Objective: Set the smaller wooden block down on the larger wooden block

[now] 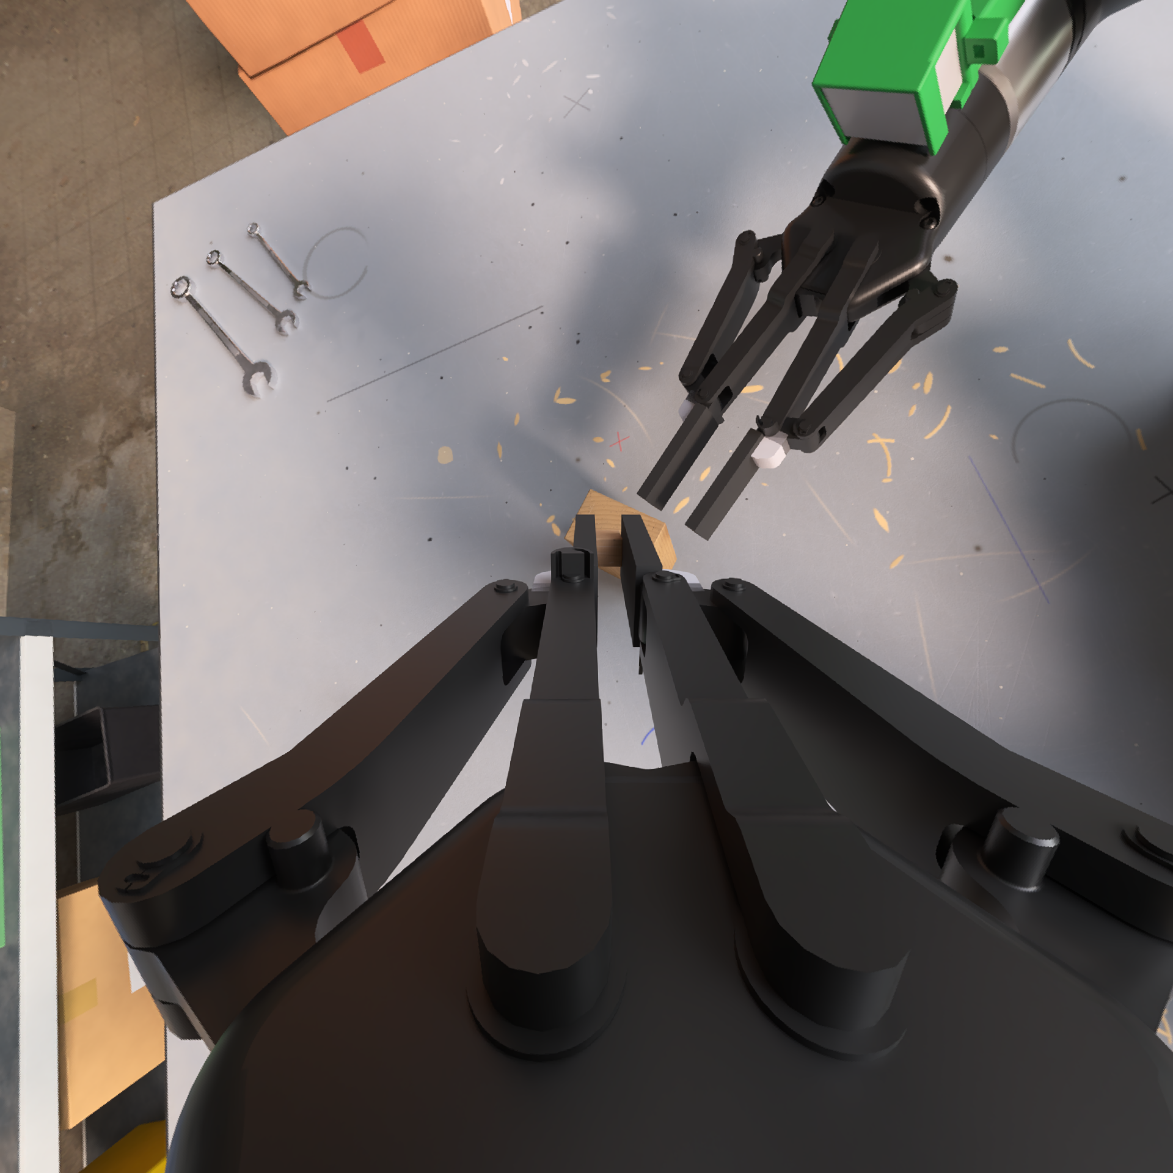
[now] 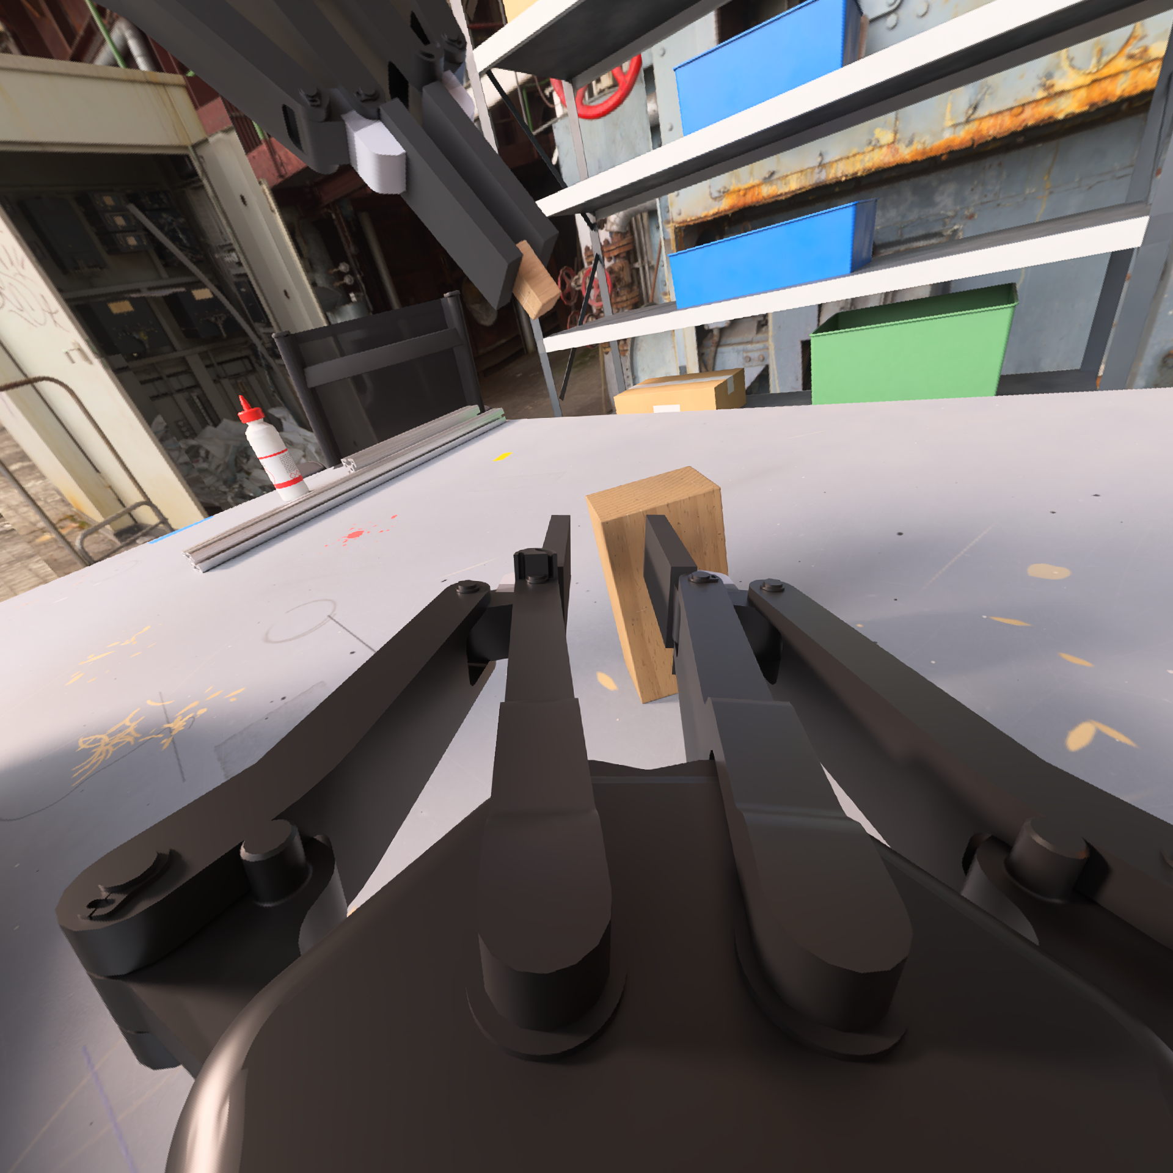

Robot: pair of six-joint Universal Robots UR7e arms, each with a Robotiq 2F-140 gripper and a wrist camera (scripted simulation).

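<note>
My left gripper (image 1: 608, 520) is shut on the smaller wooden block (image 1: 606, 546) and holds it above the grey table (image 1: 381, 508). In the right wrist view that gripper (image 2: 527, 273) hangs at the upper left with the small block (image 2: 538, 282) sticking out past its fingers. The larger wooden block (image 2: 692, 527) stands upright on the table. My right gripper (image 2: 606, 523) is just in front of it, narrowly open and empty; its right finger overlaps the block's face. The right gripper also shows in the left wrist view (image 1: 676, 517), right of the small block. There I cannot make out the larger block.
Three wrenches (image 1: 254, 304) lie at the table's far left and a cardboard box (image 1: 355, 57) sits beyond it. A glue bottle (image 2: 273, 454) and an aluminium rail (image 2: 343, 501) lie at the table's edge. Shelves with blue bins (image 2: 768, 254), a green bin (image 2: 907, 349) and a box (image 2: 679, 390) stand behind.
</note>
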